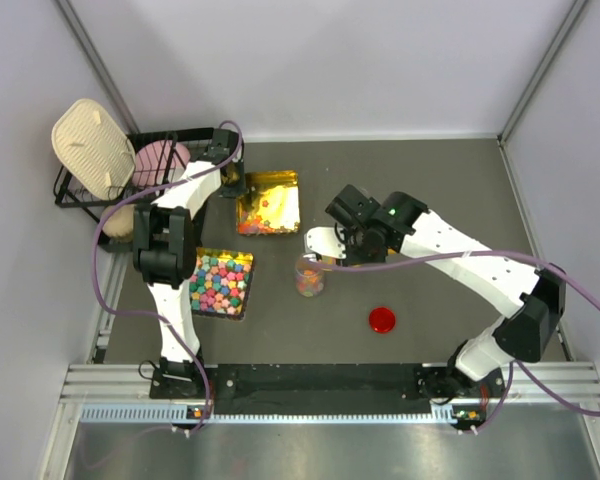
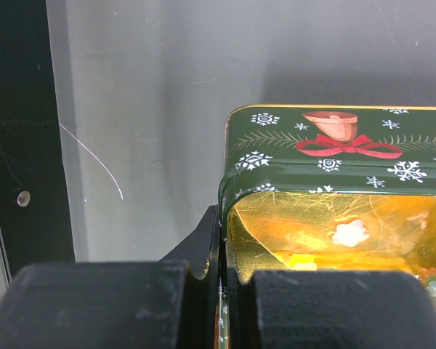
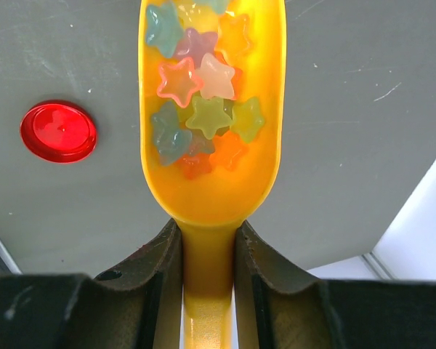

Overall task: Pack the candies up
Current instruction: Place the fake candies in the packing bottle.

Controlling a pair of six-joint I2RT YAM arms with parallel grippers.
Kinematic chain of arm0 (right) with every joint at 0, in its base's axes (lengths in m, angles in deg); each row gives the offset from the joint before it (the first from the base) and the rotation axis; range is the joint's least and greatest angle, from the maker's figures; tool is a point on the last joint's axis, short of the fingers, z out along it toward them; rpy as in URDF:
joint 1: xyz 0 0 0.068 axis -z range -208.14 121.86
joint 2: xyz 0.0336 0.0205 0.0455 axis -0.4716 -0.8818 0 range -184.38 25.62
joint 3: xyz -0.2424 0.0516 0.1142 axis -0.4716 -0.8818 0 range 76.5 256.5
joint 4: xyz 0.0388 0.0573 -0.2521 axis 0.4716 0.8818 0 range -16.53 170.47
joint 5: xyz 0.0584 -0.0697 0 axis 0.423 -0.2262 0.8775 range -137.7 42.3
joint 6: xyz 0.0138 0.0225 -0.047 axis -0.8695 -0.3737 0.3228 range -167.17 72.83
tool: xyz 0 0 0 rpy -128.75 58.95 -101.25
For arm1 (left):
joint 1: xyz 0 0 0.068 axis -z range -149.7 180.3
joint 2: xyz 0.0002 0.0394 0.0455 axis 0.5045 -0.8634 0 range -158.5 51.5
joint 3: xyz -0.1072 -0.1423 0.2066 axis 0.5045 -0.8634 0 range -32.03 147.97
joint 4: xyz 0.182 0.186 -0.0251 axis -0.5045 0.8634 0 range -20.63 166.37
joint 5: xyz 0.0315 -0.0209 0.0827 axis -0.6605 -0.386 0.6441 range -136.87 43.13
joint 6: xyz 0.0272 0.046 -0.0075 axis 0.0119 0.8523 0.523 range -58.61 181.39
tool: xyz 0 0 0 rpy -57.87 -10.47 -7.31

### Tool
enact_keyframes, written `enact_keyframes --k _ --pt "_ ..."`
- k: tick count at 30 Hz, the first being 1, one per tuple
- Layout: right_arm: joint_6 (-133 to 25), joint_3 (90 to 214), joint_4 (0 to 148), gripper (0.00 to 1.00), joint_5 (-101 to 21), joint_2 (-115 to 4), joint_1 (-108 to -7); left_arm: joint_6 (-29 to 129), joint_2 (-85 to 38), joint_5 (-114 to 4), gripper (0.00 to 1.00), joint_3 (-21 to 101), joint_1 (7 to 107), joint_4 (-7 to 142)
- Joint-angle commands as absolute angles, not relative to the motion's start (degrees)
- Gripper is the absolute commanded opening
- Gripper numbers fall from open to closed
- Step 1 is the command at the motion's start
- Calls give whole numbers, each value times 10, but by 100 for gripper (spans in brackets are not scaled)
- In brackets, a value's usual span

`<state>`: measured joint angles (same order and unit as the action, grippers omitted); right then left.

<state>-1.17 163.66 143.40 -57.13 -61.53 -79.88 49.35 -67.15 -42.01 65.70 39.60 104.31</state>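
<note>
Star-shaped pastel candies (image 3: 203,109) load the yellow plastic scoop (image 3: 211,196) pinched in the right hand (image 3: 209,240), some already in the clear cup (image 1: 309,264), more remaining in the gold-lined green tin (image 1: 280,177) at its 11 o'clock, rim clamped by the left hand (image 2: 221,291).

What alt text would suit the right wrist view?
A yellow scoop, its handle clamped in the right pincer, holds a heap of translucent star-shaped candies over the grey table. A round red lid lies on the table to the left.
</note>
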Motion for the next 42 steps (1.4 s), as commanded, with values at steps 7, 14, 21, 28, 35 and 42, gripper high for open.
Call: enact_keyframes --k 7,14,21,28,35,42 --pt "-2 1684 1440 0 -591 -630 -810 489 -653 -437 0 672 394 1031" --pt "1 1689 1444 0 -593 -637 -810 489 -652 -441 0 672 394 1031" --pt "5 1702 1450 0 -598 -645 -816 489 -653 -441 0 673 394 1031" --pt "9 1706 1454 0 -605 -653 -818 489 -653 -441 0 673 394 1031" --pt "13 1706 1456 0 -615 -655 -825 489 -654 -442 0 673 393 1031" --pt "17 1709 1461 0 -626 -660 -831 489 -652 -441 0 673 393 1032"
